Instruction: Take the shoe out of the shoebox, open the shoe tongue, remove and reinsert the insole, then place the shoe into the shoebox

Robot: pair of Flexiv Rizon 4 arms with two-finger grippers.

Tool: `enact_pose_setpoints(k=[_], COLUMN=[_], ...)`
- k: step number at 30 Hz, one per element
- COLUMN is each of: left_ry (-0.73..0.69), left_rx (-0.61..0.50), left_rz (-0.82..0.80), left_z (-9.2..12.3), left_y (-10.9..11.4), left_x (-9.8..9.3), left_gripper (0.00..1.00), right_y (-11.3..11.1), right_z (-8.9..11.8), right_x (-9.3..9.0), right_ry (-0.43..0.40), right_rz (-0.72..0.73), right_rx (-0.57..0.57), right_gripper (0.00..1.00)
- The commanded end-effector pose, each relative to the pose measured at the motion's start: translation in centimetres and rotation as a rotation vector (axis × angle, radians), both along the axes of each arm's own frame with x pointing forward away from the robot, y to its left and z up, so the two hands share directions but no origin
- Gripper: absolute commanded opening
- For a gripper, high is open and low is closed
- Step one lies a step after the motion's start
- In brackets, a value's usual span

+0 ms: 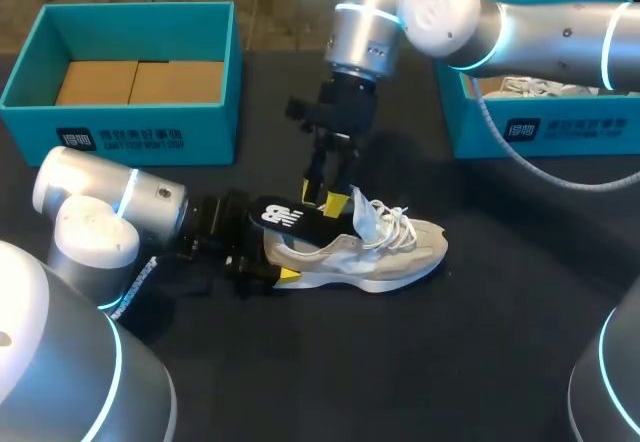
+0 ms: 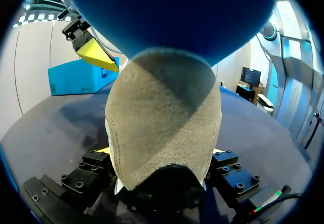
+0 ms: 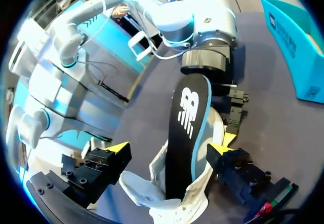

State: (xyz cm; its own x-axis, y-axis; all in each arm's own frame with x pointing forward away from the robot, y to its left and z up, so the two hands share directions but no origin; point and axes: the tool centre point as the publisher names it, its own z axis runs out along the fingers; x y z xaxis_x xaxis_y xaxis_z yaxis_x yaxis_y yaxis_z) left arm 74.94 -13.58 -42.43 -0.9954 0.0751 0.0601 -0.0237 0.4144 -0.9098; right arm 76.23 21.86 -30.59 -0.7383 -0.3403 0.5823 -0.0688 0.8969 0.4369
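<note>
A beige and white sneaker stands on its sole mid-table, laces up, tongue pulled open. A black insole with a white logo sticks halfway out of its heel opening. My left gripper is shut on the shoe's heel; in the left wrist view the suede heel fills the gap between its fingers, under the insole's blue underside. My right gripper hangs open just above the insole. In the right wrist view the insole runs between its wide-apart fingers and neither touches it.
A teal shoebox with a cardboard floor stands at the back left. A second teal box at the back right holds another white shoe. Dark table surface lies bare in front of the sneaker.
</note>
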Motion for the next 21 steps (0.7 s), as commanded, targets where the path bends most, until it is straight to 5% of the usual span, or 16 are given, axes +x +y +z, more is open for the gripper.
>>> enact_pose_setpoints(k=[1,21], left_ry=[0.001,0.001], left_rx=[0.004,0.004], left_rz=[-0.001,-0.001], left_z=[-0.5,-0.5], left_y=[0.0,0.0], left_x=[0.1,0.1], left_gripper=[0.00,0.00], right_y=[0.3,0.6], right_z=[-0.5,-1.9], right_x=[0.1,-2.3], right_ry=[0.060,0.129], right_rz=[0.028,0.012], right_rx=[-0.017,-0.031], right_gripper=[1.00,1.00])
